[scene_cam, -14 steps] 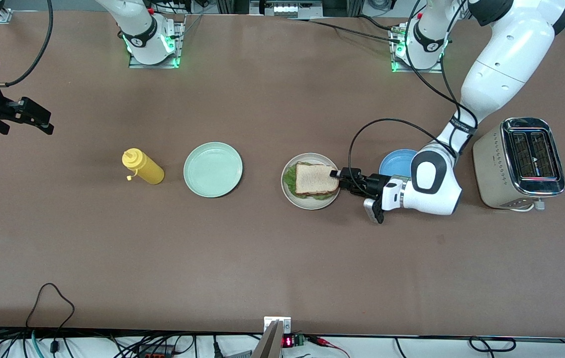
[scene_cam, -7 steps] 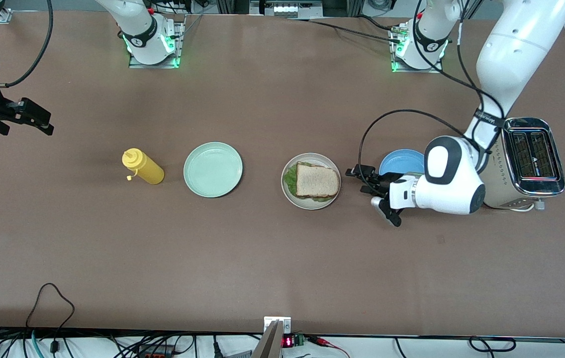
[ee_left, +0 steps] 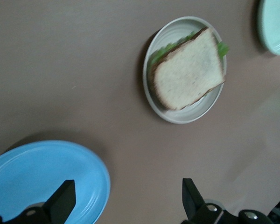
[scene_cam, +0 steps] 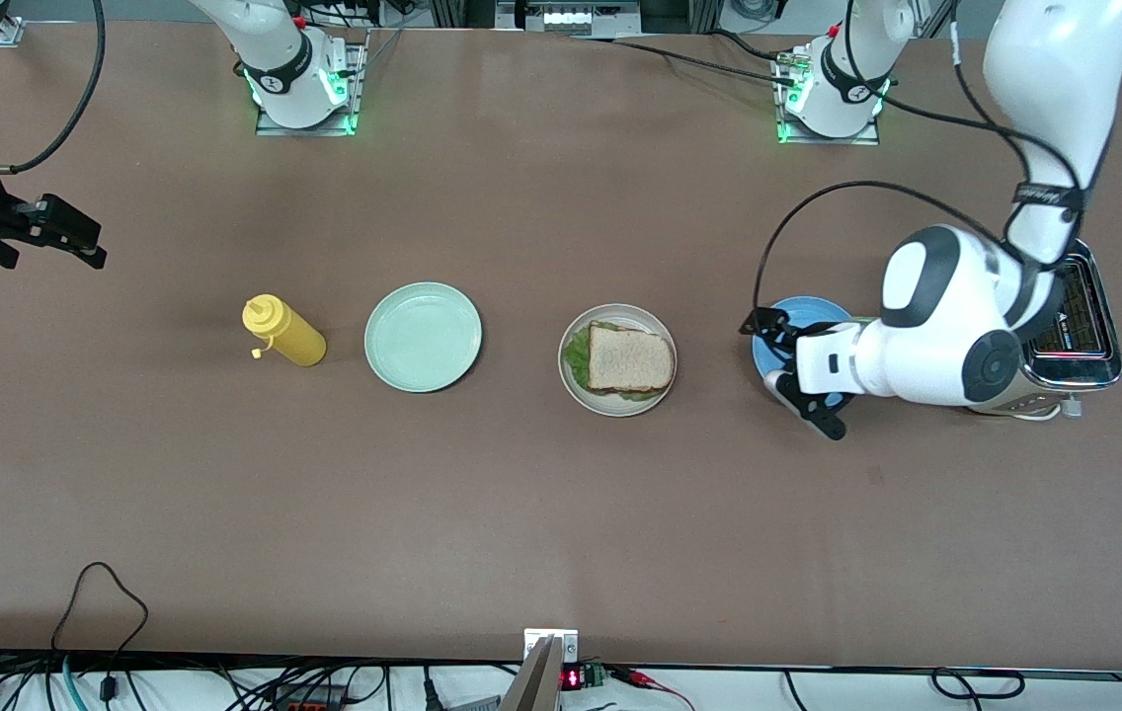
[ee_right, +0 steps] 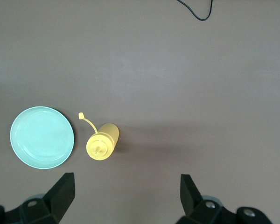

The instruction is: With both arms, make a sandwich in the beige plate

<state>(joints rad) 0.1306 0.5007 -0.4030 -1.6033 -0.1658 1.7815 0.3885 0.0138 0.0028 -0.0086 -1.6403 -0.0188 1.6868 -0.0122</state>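
- I see the sandwich (scene_cam: 629, 359) assembled on the beige plate (scene_cam: 617, 407), top bread slice up, green lettuce (scene_cam: 576, 352) poking out at the edge toward the right arm's end
- My left gripper (scene_cam: 793, 370) hangs over the blue plate (scene_cam: 798, 309), fingers spread wide, holding nothing, clear of the sandwich
- Toaster (scene_cam: 1075, 326) sits at the left arm's end, partly covered by the left arm
- My right gripper (scene_cam: 77, 242) waits over the right arm's end of the table, fingers wide apart, empty
- Mint-green plate (scene_cam: 423, 337) and yellow squeeze bottle (scene_cam: 284, 333) sit beside each other, toward the right arm's end from the beige plate, bottle standing upright
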